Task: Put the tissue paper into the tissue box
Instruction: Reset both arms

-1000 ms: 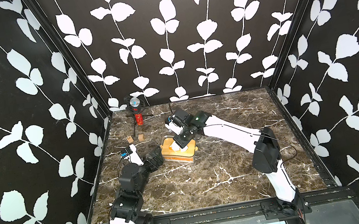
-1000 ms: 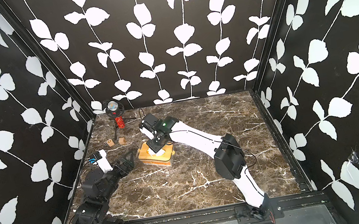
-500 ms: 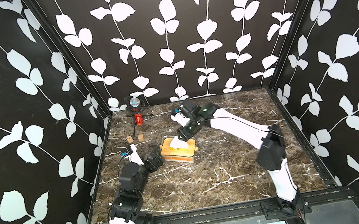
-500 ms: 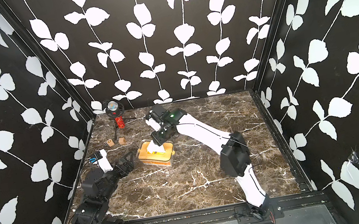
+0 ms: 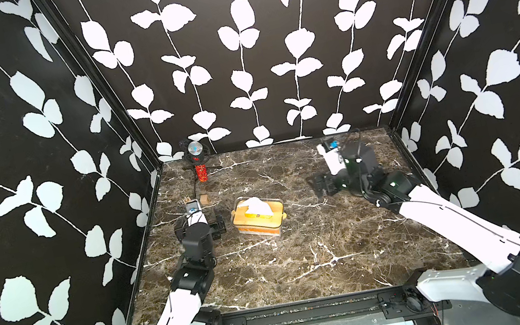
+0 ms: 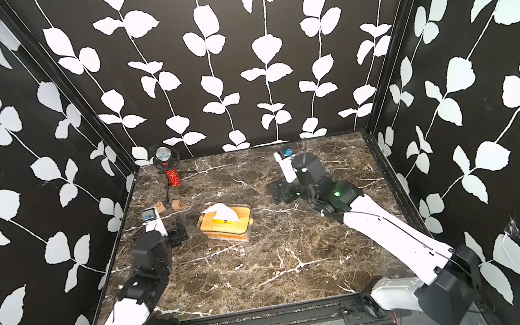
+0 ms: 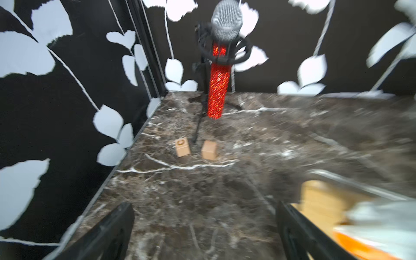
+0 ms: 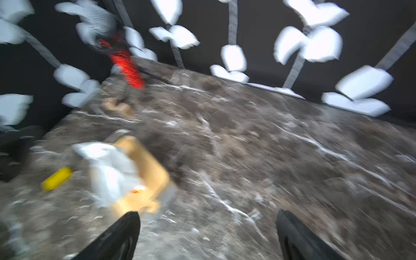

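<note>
The tissue box point(image 5: 260, 228) point(image 6: 228, 236) stands mid-table in both top views, clear-walled, with its bamboo lid point(image 5: 243, 217) on top. The tissue paper's orange pack shows through the clear wall, and its white sheet point(image 5: 255, 205) point(image 6: 222, 211) sticks up through the lid. My left gripper point(image 5: 219, 226) point(image 6: 180, 230) sits just left of the box, open and holding nothing. In the left wrist view the left gripper point(image 7: 202, 234) has the box lid point(image 7: 324, 202) beside one finger. My right gripper point(image 5: 322, 188) point(image 6: 280, 192) hangs open, well right of the box. The right wrist view shows the right gripper point(image 8: 207, 236) empty, apart from the blurred box point(image 8: 150, 171).
A microphone point(image 5: 201, 173) point(image 7: 218, 90) with a red body stands on a tripod at the back left corner. Two small wooden blocks point(image 7: 182, 147) point(image 7: 209, 150) lie in front of it. Black walls with white leaves enclose the marble table point(image 5: 304, 260) on three sides.
My right gripper has opened, left the top of the box and swung away to the back right. The left arm has moved and turned its gripper too.
</note>
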Robot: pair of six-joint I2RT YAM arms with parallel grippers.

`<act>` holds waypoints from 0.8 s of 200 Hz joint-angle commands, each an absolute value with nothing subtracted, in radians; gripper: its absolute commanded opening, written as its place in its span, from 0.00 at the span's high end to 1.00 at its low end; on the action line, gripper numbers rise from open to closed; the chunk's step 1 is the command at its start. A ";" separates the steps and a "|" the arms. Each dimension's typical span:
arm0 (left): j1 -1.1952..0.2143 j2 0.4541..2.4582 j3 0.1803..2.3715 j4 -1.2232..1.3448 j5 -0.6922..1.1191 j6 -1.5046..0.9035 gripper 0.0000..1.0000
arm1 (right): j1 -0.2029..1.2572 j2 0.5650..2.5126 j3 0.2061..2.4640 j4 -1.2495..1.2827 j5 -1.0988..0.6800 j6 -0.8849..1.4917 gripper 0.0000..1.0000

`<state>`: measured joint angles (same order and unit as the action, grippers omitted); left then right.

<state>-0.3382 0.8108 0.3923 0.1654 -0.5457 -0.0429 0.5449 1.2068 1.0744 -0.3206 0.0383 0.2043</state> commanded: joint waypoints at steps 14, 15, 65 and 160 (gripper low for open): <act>-0.324 0.971 0.272 0.578 -0.717 0.095 0.01 | 0.367 1.083 0.818 -0.099 0.197 0.155 0.01; -0.323 0.976 0.270 0.583 -0.717 0.097 0.01 | 0.362 1.080 0.811 -0.093 0.199 0.154 0.01; -0.236 1.192 0.229 0.837 -0.615 0.118 0.01 | 0.164 1.045 0.561 0.131 0.227 0.127 0.00; -0.118 1.499 0.234 1.178 -0.336 0.097 0.01 | 0.046 1.414 0.362 0.822 0.172 -0.012 0.00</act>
